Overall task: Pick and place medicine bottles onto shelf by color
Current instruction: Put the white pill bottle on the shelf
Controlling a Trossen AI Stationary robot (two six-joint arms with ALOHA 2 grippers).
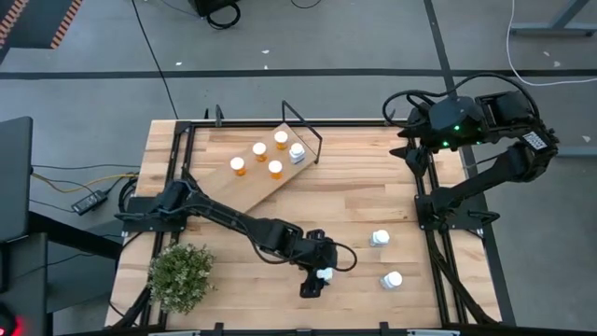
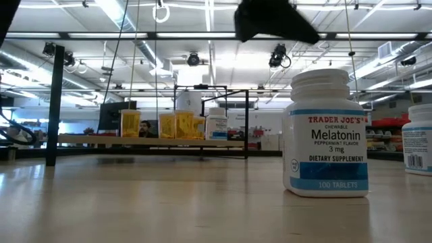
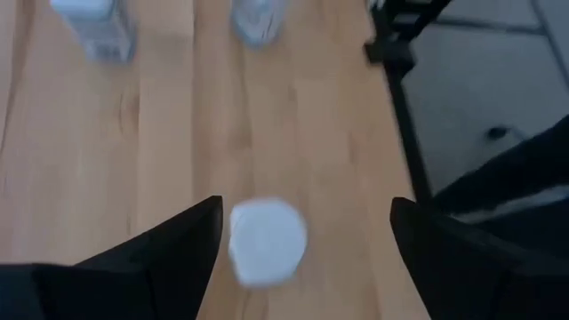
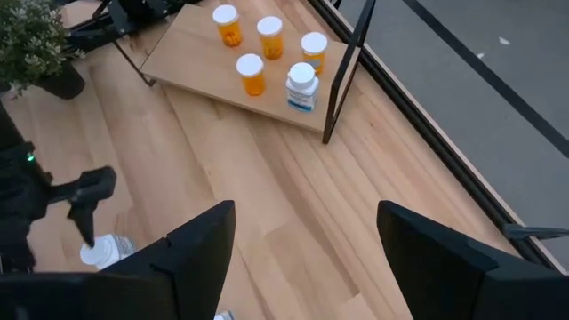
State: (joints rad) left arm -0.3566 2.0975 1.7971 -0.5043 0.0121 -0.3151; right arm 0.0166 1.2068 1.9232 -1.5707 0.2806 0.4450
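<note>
High view first: the shelf [image 1: 266, 182] lies at an angle on the far half of the slatted table [image 1: 373, 201], and it carries five bottles. Four orange bottles [image 1: 259, 151] with white caps stand in a loose cluster, and one white bottle [image 1: 297, 153] stands at the end of the board nearest the black wire frame. From the right wrist view the same five stand upright on the shelf [image 4: 196, 53]: four orange bottles [image 4: 252, 75] and the white bottle [image 4: 301, 87] with its blue label.

Three white bottles are off the shelf, on the near part of the table. One white-capped bottle [image 1: 325, 275] sits under the left gripper [image 1: 315, 278], which reaches across from the left side of the table. In the left wrist view that white-capped bottle [image 3: 266, 240] lies between the two dark fingers [image 3: 169, 253], closer to one of them, with a clear gap on the other side; the fingers are spread wide and pinch nothing. Two other white bottles [image 1: 379, 238] lie well apart from it toward the right side, one farther forward [image 1: 391, 279] than the other.

The right gripper [image 4: 307, 258] waits, raised at the far right corner, fingers spread apart and holding nothing.

A small plant [image 1: 180, 277] stands at the near left corner.
</note>
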